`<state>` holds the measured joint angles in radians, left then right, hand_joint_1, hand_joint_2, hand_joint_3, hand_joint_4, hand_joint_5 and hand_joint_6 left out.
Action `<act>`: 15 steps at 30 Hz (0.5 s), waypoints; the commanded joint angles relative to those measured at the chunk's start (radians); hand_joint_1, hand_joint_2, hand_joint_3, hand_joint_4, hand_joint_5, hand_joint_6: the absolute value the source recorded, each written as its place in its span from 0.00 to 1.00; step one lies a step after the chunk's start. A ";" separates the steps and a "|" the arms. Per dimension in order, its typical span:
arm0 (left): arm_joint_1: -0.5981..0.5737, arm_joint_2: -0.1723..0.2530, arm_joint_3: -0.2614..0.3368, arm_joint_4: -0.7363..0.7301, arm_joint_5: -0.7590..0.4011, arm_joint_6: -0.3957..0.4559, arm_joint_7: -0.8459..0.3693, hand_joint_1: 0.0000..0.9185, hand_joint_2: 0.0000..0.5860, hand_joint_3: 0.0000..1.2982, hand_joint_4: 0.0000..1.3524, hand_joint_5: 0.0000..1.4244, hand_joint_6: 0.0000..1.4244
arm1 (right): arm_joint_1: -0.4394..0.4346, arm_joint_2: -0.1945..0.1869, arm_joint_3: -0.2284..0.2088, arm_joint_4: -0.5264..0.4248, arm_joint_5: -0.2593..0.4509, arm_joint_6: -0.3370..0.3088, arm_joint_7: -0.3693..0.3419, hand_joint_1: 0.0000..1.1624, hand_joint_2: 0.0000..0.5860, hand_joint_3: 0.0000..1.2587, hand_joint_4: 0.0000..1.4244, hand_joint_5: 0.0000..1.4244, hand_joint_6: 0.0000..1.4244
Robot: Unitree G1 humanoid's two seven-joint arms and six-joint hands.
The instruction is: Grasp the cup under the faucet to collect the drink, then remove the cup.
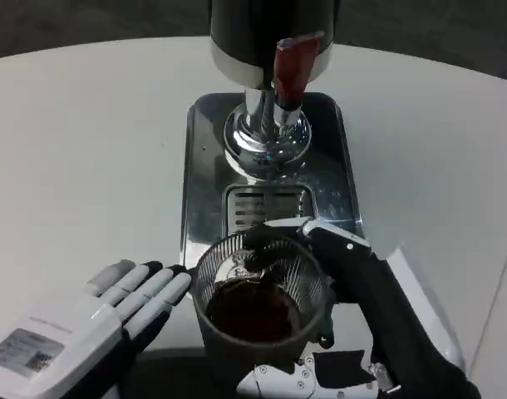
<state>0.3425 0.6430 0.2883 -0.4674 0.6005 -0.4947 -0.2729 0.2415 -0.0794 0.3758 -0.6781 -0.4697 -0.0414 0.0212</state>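
Note:
A clear ribbed cup (pixel 258 295) with dark drink in it is at the near end of the dispenser's steel base (pixel 205 174), in front of the drip grate (pixel 266 205). My right hand (pixel 357 328) grips the cup, fingers wrapped round its right and far sides. The faucet with its red lever (pixel 293 68) stands at the far end, above the chrome column (pixel 266 137). My left hand (pixel 79 328) is above the table left of the cup, fingers stretched out flat, tips close to the cup's left wall and holding nothing.
The dark dispenser body (pixel 253 33) rises at the top centre. The round white table (pixel 79 158) spreads out on both sides, its far edge curving behind the dispenser.

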 commanded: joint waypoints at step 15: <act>-0.006 -0.026 -0.032 -0.038 0.006 0.012 0.011 0.00 0.08 0.00 0.00 0.00 0.00 | 0.085 -0.034 -0.014 -0.105 0.033 -0.070 0.002 1.00 0.17 0.58 0.65 0.65 0.90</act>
<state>0.3202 0.6222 0.2615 -0.4905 0.5990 -0.4865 -0.2627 0.3175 -0.1235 0.3594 -0.7491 -0.4615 -0.0761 0.0293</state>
